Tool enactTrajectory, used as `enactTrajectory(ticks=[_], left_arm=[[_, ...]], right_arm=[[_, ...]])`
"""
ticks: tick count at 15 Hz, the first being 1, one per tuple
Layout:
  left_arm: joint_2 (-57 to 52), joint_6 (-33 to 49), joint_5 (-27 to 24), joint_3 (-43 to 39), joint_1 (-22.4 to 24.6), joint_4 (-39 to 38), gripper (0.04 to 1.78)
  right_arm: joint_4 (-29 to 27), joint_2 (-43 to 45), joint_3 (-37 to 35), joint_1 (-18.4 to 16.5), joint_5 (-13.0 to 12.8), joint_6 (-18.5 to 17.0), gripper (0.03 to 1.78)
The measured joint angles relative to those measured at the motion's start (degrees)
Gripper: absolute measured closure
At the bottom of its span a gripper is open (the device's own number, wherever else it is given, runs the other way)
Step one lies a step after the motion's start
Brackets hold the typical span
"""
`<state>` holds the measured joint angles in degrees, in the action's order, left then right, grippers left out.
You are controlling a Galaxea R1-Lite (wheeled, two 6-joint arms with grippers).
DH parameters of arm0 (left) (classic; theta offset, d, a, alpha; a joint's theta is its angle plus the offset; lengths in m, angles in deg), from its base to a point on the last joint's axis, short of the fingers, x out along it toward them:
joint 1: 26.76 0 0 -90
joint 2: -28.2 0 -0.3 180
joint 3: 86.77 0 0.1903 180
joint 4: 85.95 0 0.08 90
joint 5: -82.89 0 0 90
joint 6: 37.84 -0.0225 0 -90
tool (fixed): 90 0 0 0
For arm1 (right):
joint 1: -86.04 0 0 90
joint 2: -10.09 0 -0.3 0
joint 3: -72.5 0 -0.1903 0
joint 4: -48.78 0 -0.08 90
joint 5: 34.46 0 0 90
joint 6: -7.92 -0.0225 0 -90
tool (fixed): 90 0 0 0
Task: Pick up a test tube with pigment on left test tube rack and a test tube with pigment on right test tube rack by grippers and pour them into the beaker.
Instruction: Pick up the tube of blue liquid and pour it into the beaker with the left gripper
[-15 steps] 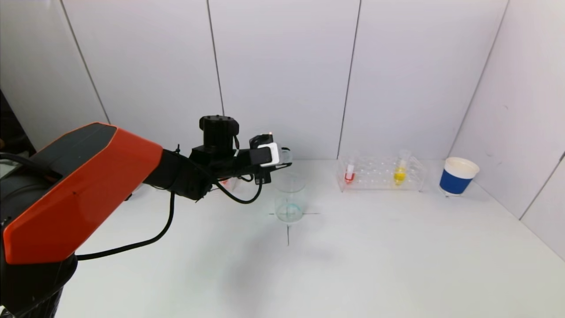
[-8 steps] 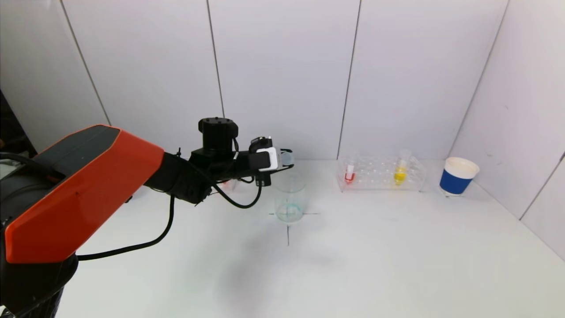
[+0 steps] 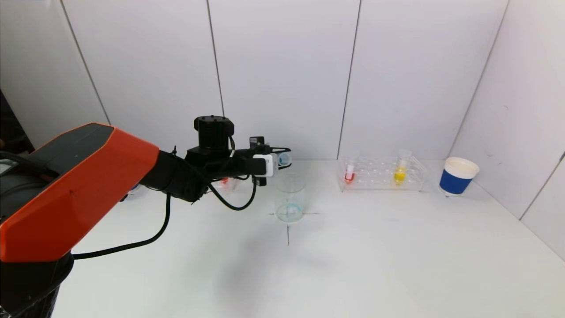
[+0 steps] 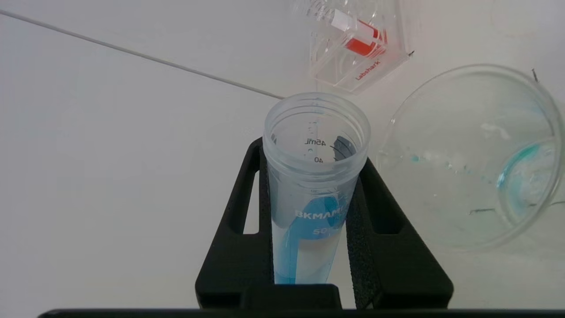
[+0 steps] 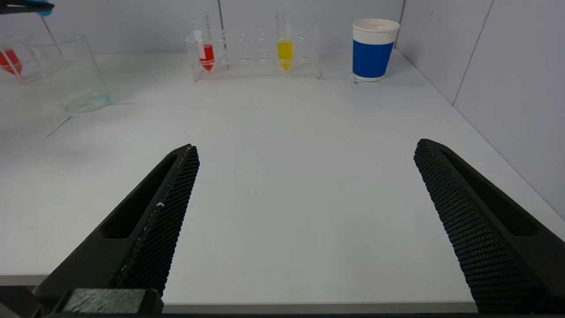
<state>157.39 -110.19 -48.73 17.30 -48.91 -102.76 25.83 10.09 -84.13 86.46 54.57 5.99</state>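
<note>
test tube (image 4: 314,185), the one with blue pigment, lies nearly level in the left gripper (image 3: 282,159), its open mouth aimed toward the beaker (image 3: 290,197) and just above and to the left of the rim, a pose that looks suited to tipping the liquid out. the left gripper is clamped tight on the tube's sides (some blue liquid sits low in the tube, near the jaws). the beaker stands on a cross mark on the table (image 3: 353,256) with a thin teal film at its bottom. further right, the right rack (image 3: 382,173) holds a red tube (image 3: 349,172) and a yellow tube (image 3: 400,171) upright. the right gripper (image 5: 304,221) is parked raised above the table's near edge, spread wide and holding nothing.
</note>
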Motion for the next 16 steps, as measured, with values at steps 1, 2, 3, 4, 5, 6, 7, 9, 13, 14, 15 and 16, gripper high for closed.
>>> enactTrajectory(ticks=[1,2,3,4,5,6,7,9,13,14,15,16], left_arm=[[-0.2,-1.6,-0.3,-0.1,0.3,0.0,1.35],[-0.5,-3.1,-0.7,-0.1,0.4,0.0,1.35],[-0.8,-3.9,-0.7,-0.3,0.5,0.0,1.35],[-1.0,-4.4,-0.8,-0.5,0.5,0.0,1.35],[-1.3,-4.9,-0.8,-0.9,0.5,-0.4,1.35],[-1.4,-5.2,-1.0,-1.3,0.5,-1.5,1.35],[-1.4,-5.3,-1.0,-1.8,0.5,-2.7,1.35],[-1.3,-5.5,-1.0,-2.6,0.3,-4.5,1.35],[-0.4,-8.5,-0.7,-2.9,0.1,-4.9,1.35],[-0.2,-8.8,-0.7,-2.9,0.1,-4.9,1.35],[0.1,-9.4,-0.6,-2.9,0.1,-4.9,1.35],[0.3,-10.3,-0.5,-2.8,0.1,-4.9,1.35]], right_arm=[[0.0,0.0,0.0,0.0,0.0,0.0,0.04],[0.0,0.0,0.0,0.0,0.0,0.0,0.04],[0.0,0.0,0.0,0.0,0.0,0.0,0.04],[0.0,0.0,0.0,0.0,0.0,0.0,0.04],[0.0,0.0,0.0,0.0,0.0,0.0,0.04],[0.0,0.0,0.0,0.0,0.0,0.0,0.04],[0.0,0.0,0.0,0.0,0.0,0.0,0.04],[0.0,0.0,0.0,0.0,0.0,0.0,0.04],[0.0,0.0,0.0,0.0,0.0,0.0,0.04],[0.0,0.0,0.0,0.0,0.0,0.0,0.04],[0.0,0.0,0.0,0.0,0.0,0.0,0.04],[0.0,0.0,0.0,0.0,0.0,0.0,0.04]])
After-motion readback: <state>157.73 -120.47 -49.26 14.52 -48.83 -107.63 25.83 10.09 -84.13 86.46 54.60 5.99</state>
